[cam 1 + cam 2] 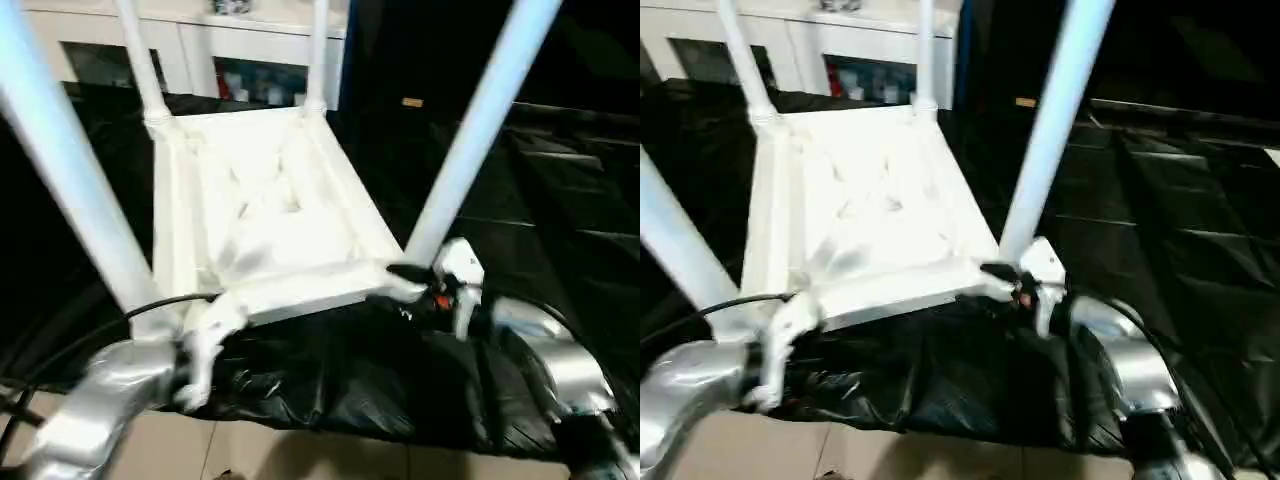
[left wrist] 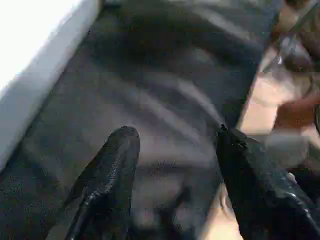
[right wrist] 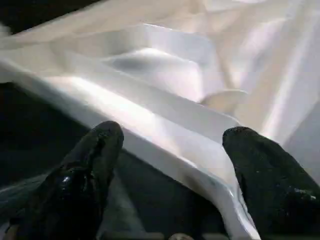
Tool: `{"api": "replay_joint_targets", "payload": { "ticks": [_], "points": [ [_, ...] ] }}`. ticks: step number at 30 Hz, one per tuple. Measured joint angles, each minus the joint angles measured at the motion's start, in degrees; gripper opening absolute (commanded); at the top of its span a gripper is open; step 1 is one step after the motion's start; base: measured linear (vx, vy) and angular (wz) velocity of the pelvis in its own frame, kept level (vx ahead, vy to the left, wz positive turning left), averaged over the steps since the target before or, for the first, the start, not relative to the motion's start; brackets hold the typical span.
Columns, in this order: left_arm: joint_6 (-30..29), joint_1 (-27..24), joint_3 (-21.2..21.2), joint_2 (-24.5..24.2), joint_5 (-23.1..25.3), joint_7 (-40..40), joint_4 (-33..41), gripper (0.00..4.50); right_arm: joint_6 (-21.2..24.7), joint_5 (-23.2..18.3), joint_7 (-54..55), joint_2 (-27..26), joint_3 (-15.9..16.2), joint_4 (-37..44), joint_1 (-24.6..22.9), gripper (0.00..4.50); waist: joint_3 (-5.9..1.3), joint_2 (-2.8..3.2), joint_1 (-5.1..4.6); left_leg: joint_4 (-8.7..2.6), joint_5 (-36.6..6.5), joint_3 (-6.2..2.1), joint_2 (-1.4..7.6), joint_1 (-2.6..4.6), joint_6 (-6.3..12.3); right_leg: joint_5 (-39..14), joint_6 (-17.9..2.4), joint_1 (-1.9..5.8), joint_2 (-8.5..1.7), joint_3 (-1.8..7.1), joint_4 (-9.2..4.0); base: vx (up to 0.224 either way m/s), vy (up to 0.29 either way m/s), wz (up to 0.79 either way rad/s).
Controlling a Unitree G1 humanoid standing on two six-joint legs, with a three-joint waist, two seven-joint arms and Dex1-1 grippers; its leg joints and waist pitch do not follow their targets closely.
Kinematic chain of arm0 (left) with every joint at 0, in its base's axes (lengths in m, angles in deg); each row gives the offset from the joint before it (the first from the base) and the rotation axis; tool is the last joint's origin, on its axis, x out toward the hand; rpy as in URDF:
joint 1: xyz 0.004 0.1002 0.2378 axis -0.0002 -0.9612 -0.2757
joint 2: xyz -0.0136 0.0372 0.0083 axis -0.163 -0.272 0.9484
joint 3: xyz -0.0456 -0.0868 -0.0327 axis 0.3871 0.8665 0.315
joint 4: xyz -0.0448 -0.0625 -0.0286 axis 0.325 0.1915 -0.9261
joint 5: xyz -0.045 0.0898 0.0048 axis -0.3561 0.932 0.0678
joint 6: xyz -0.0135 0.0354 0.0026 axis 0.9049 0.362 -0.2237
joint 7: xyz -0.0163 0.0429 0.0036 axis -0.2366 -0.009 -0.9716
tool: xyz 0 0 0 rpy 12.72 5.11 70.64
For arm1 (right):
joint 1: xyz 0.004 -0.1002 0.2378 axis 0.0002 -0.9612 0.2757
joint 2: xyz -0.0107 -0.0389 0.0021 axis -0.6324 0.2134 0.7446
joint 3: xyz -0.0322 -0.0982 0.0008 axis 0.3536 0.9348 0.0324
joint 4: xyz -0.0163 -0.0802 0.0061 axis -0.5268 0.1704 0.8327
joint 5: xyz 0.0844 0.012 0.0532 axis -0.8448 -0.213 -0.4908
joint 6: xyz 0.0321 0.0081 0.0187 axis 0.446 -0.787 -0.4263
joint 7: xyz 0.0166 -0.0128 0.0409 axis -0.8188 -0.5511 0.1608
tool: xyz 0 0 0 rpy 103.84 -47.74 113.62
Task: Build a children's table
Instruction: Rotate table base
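Children's table top [image 1: 270,215]: one, white, lying upside down on black plastic sheeting [image 1: 560,200], ribbed underside facing up. Sheeting creased, spread over a low surface; near edge hangs over tan floor tiles [image 1: 300,450].

Legs: four counted, all white tubes standing up out of the corner sockets. Near-left leg [image 1: 70,170] and near-right leg [image 1: 480,120] large in the head views, both leaning outward toward the picture's upper corners. Far-left leg [image 1: 140,60] and far-right leg [image 1: 317,50] thinner, at the far corners, ridged collars visible where they meet the top.

Grippers: two. Left gripper [image 2: 175,165] low by the near-left corner, over the sheeting, not on the table; jaws apart with nothing between them, white table edge off to one side in its wrist view. Right gripper [image 3: 172,145] at the near-right corner, just beside the base of the near-right leg; jaws wide apart, straddling the near rim of the top without clamping it. Contact with the rim not resolvable.

Background: white cabinet [image 1: 250,50] with glass-fronted compartments behind the table, one. Black cable [image 1: 110,320] running across the left forearm [image 1: 100,400], one.
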Motion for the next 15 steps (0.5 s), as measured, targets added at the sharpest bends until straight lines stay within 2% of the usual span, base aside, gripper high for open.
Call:
{"api": "replay_joint_targets", "payload": {
  "ticks": [5,10,11,15],
  "points": [
    [-0.18,-8.94,4.16,-2.83,-1.69,1.46,4.01,3.31,-4.44,2.8,9.18,-0.65,-3.72,-8.31,4.27,3.71,0.06,-0.06,0.4,0.06,0.01,0.04,-0.05,0.12,-0.01,-0.02,0.02,0.0,0.02,0.25,0.01,0.0,0.0,0.0],
    [1.17,-12.66,8.32,-3.29,-2.32,1.96,6.42,3.63,-6.62,4.04,16.14,-0.7,-6.57,-11.34,4.73,3.71,0.1,-0.12,0.73,0.08,0.01,0.09,-0.06,0.11,0.0,-0.03,0.05,0.01,0.13,0.49,0.03,0.0,0.0,0.0],
    [2.58,-12.4,9.86,-2.76,-2.9,1.58,6.07,3.85,-6.61,4.02,16.35,-0.52,-7.08,-11.36,4.72,3.71,0.13,-0.15,0.72,0.09,0.02,0.09,-0.06,0.12,0.0,-0.03,0.05,0.0,0.16,0.53,0.05,0.0,0.0,0.0],
    [7.62,-6.45,15.25,-0.18,-6.6,-1.52,3.38,4.07,-6.57,3.53,13.76,-0.21,-7.16,-10.7,3.65,3.71,0.1,-0.74,0.86,0.19,0.03,0.03,0.03,0.23,-0.05,0.0,0.0,0.04,0.55,0.71,0.17,0.0,0.0,0.0]
  ]
}}
